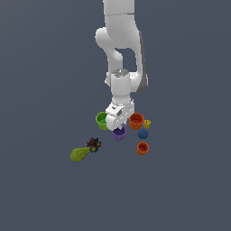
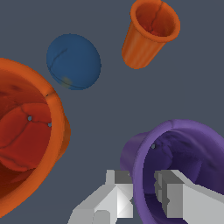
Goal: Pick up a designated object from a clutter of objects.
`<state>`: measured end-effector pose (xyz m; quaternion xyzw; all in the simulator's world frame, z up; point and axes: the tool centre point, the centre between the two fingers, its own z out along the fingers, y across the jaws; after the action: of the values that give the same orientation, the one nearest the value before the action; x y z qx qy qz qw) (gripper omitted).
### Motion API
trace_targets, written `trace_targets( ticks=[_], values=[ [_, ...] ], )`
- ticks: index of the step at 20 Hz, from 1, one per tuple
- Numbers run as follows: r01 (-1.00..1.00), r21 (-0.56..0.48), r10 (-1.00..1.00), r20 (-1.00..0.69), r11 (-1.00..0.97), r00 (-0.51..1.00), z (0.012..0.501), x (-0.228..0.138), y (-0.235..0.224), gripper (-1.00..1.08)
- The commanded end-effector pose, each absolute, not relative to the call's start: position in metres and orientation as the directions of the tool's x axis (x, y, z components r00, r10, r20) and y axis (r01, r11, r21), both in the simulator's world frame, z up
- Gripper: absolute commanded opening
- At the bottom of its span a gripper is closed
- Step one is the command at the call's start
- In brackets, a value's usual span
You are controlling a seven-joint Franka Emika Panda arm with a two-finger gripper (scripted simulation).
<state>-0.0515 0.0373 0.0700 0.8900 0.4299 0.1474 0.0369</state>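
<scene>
Upright purple cup (image 1: 119, 134), mouth up

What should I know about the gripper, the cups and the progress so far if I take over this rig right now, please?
Gripper: low over the purple cup, one finger outside its rim and the other inside. Whether the rim is already pinched I cannot tell.
Purple cup: upright on the floor, between the green cup and the larger orange cup. The blue ball and smaller orange cup sit apart from it.
Done: approach and straddling the wall.
Left: confirm the grip on the wall, then lift clear of the neighbours.
</scene>
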Motion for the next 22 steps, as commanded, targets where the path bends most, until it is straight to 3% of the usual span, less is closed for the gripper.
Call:
trace_targets(
  ticks=[1,12,22],
  values=[
    [0.755,0.191,0.777,0.23,-0.627,0.586,0.069,-0.052,0.038,-1.0],
    [0.755,0.193,0.776,0.23,-0.627,0.587,0.09,-0.043,0.034,-1.0],
    [0.755,0.193,0.777,0.23,-0.627,0.586,0.152,-0.017,0.023,-1.0]
  ],
)
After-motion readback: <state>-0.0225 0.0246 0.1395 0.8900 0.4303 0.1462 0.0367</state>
